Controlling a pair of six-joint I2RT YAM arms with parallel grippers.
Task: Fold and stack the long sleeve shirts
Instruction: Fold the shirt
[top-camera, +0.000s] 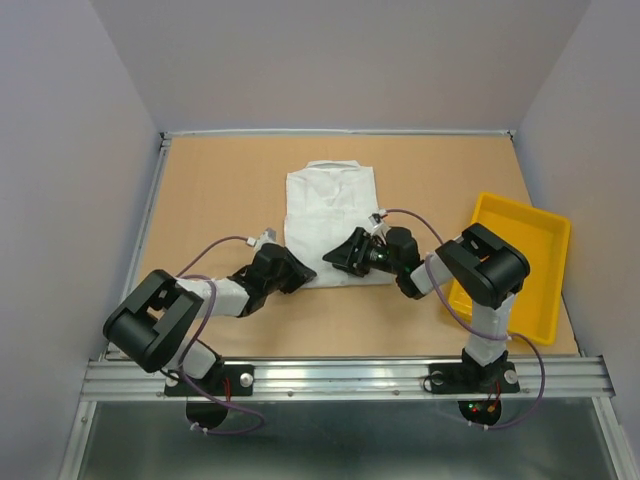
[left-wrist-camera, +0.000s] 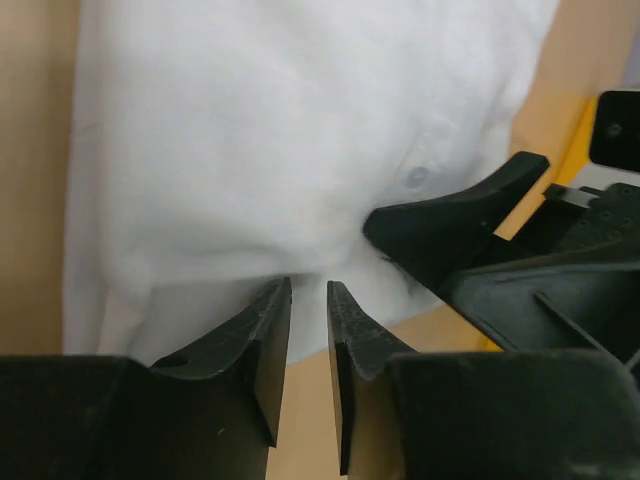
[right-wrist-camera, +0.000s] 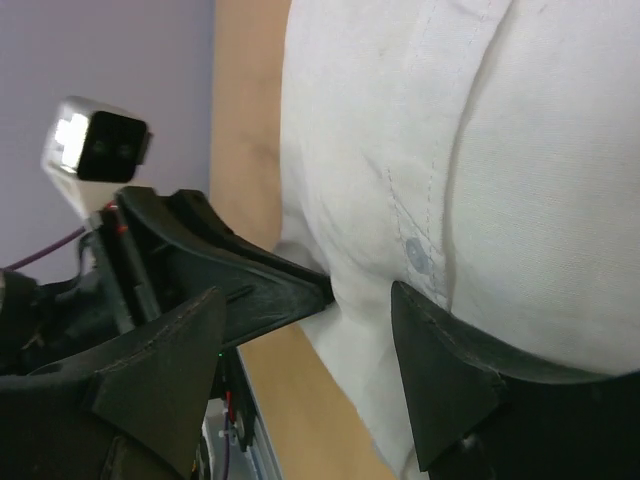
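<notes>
- Top external view: the long sleeve shirt (top-camera: 330, 205), white and folded to a rectangle, lies at mid-table (top-camera: 220, 180), nearer the far edge. A yellow tray (top-camera: 522, 250) sits at the right edge. The left claw (top-camera: 297, 276) meets the shirt's near left corner. The right claw (top-camera: 335, 258) sits over its near edge.
- Left wrist view: the left claw (left-wrist-camera: 307, 290) shows its fingers drawn almost together with only a narrow slit between them. The tips touch the shirt's (left-wrist-camera: 280, 140) near hem, but whether fabric is pinched cannot be told. One finger of the right claw (left-wrist-camera: 460, 215) lies on the cloth just beside it.
- Right wrist view: the right claw (right-wrist-camera: 308, 300) is spread wide and grips nothing. The buttoned edge of the shirt (right-wrist-camera: 520, 180) lies between its fingers, next to the left claw (right-wrist-camera: 255, 290).
</notes>
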